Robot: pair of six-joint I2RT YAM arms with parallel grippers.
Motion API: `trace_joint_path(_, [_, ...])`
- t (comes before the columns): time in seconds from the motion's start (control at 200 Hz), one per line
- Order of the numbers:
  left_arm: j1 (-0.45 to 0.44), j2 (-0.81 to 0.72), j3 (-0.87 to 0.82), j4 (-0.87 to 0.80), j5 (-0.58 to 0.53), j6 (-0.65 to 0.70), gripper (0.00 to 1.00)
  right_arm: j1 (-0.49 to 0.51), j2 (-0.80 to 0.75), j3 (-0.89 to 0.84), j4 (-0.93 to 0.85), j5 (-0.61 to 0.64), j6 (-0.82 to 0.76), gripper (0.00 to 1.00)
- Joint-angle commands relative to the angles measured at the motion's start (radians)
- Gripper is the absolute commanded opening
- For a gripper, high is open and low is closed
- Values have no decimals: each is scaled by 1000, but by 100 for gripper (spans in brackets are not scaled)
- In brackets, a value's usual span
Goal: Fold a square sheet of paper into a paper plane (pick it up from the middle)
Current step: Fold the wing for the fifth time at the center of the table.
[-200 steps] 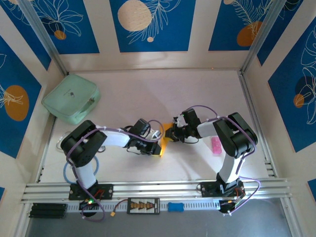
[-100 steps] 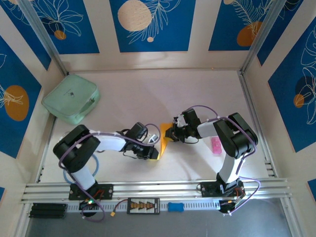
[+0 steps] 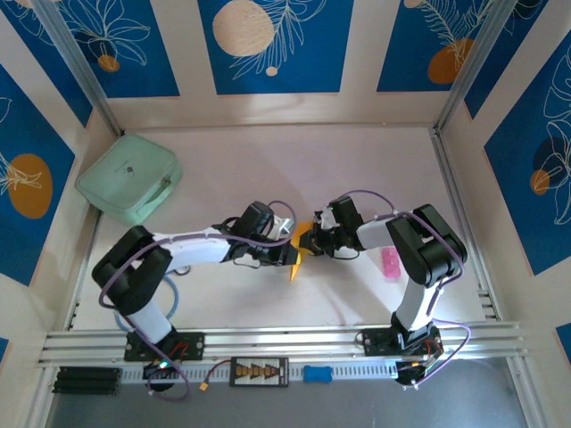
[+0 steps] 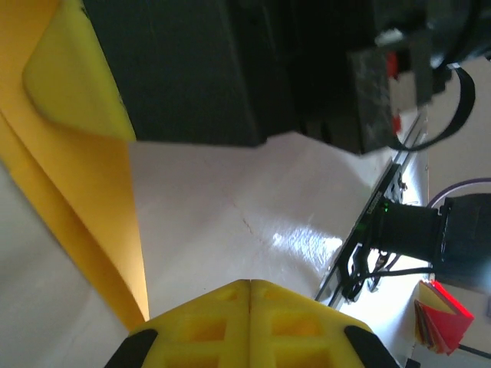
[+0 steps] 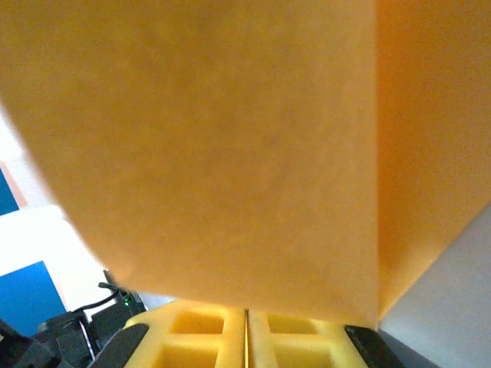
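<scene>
1. The folded paper (image 3: 296, 261) is in the middle of the picture, between the two arms.
2. The right jaws are clenched on it.
3. The left jaws are clenched on nothing, just beside it.
4. This looks like a folding step; next, the crease needs pressing flat.

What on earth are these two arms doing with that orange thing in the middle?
They are folding a sheet of orange-yellow paper into a plane. The right gripper is shut on the partly folded sheet in the middle of the table. The left gripper is shut too, with nothing between its fingers, close beside the paper. It is creased but not yet a finished dart.
</scene>
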State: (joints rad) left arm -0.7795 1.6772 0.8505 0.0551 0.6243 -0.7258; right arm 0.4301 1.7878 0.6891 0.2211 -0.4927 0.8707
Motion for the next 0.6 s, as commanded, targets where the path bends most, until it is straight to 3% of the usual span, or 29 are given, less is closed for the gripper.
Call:
trace_joint_path(0.0, [-7,55,32,32,21,-15,0,-7,31,-49,-127,122,22,11])
trace_joint_path(0.595, [-15,187,69,-23,-11,26,1,-5,40,-50,-124,124,27,11])
